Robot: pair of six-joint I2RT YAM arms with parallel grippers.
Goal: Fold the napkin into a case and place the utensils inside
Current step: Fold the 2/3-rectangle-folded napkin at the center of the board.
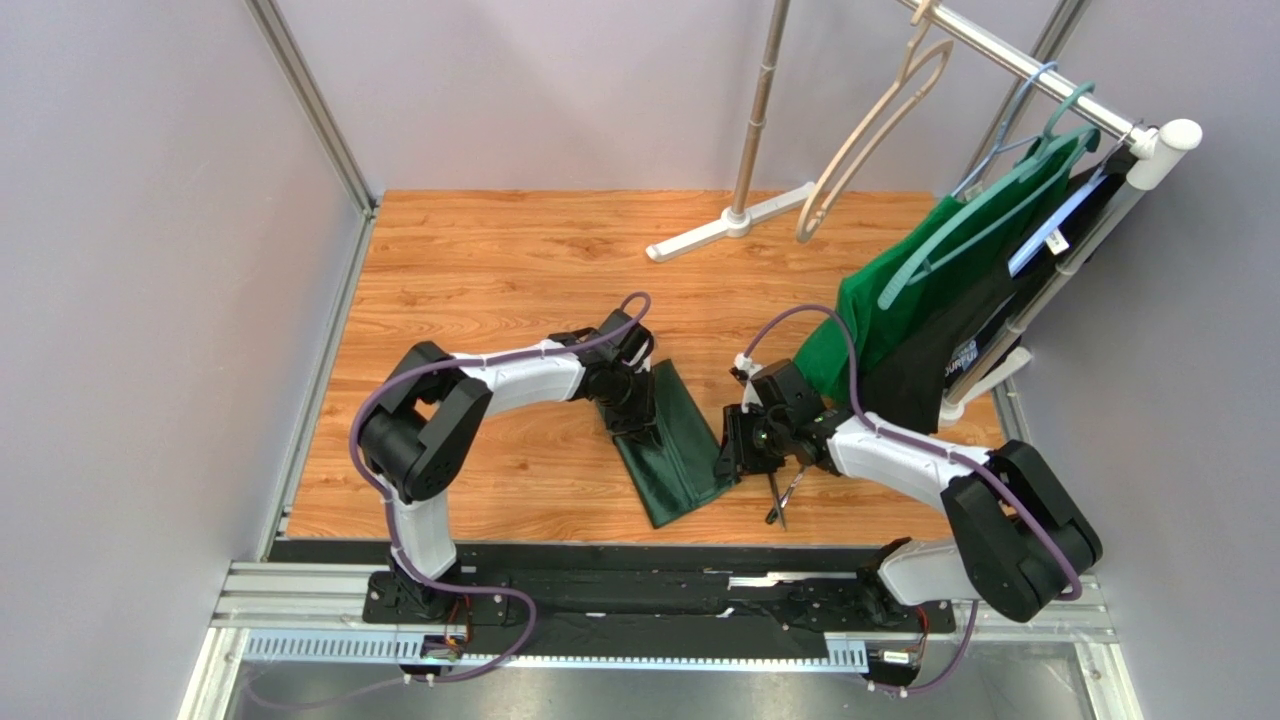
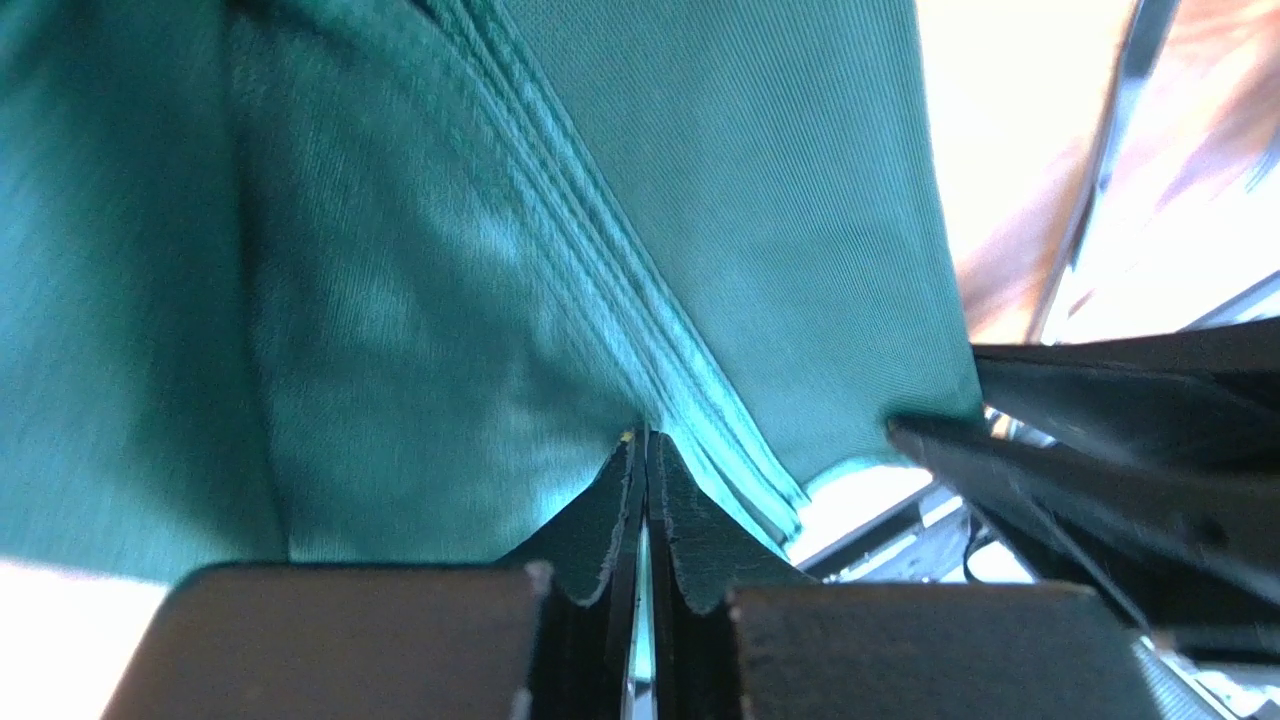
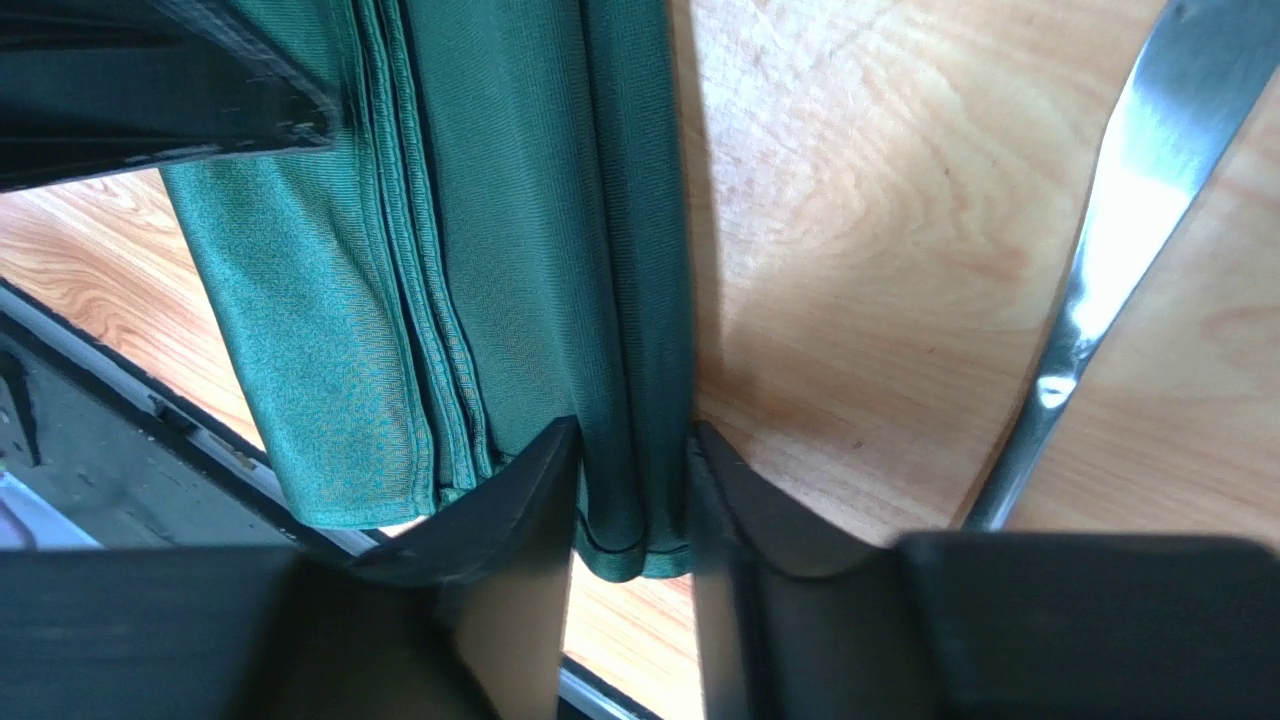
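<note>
The napkin (image 1: 672, 450) is matt dark green woven cloth with ribbed stitched hems. The table (image 1: 496, 285) is smooth grained wood with a light sheen. The utensil (image 3: 1120, 240) is polished, glossy metal. The fingers (image 3: 504, 518) are matt black and ridged

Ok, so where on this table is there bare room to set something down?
The widest bare wood on the table runs across the far side, left of the white rack base. A smaller patch lies near the front edge, between the left arm and the napkin. The right is crowded: right gripper, utensils and hanging green garment.
</note>
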